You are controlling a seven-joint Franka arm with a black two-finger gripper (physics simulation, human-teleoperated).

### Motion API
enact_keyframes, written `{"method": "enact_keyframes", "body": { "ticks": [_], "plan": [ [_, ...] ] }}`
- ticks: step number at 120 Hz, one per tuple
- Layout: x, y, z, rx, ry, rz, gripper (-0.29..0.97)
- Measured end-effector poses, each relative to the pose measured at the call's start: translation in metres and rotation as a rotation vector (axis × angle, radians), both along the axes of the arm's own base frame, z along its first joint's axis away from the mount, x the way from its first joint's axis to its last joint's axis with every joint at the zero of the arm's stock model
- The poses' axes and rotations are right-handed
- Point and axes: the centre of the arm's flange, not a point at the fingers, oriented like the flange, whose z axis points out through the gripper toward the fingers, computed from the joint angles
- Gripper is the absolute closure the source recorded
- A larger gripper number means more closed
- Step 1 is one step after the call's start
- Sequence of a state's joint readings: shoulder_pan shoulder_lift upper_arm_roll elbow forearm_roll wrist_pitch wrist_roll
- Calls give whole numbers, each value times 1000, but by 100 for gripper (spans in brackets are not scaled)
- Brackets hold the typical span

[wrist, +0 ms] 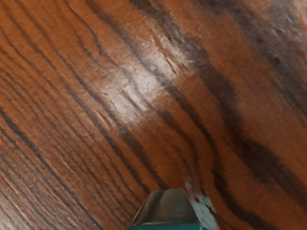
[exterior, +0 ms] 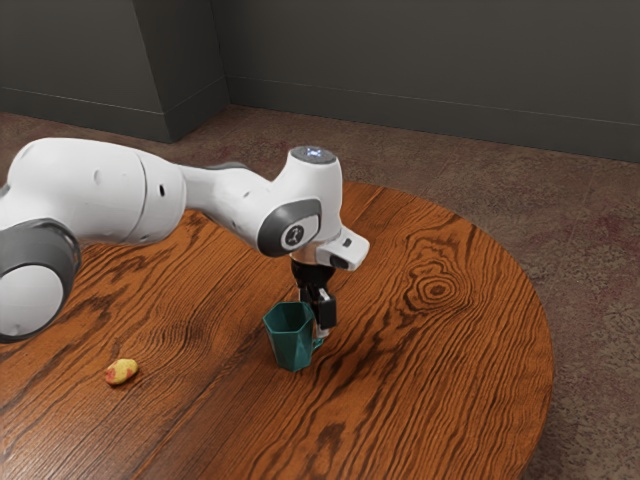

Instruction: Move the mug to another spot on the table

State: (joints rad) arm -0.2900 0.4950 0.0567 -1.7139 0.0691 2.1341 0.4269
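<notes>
- Mug [exterior: 292,338] upright, mid table [exterior: 440,390].
- Gripper [exterior: 322,318] pts down at mug's rim, on exterior view's right side, by handle.
- Jaws: can't tell if open or gripping.
- Yellow-red fruit [exterior: 120,372] well apart, twd exterior view's left.

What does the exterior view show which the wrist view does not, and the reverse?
The exterior view adds the white arm, its gripper low beside the teal mug, and a small yellow-red object. The wrist view adds a close look at the wood grain with a pale glare patch. Both share the mug and the wooden table.
</notes>
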Motion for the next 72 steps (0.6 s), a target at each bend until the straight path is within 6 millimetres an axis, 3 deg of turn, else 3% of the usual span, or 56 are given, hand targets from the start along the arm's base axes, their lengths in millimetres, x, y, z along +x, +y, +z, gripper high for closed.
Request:
{"method": "enact_keyframes", "body": {
  "ticks": [24,72],
  "plan": [
    [1,0,-5,0,-1,-17,2],
    [6,-3,-7,-5,-51,-38,53]
  ]
}}
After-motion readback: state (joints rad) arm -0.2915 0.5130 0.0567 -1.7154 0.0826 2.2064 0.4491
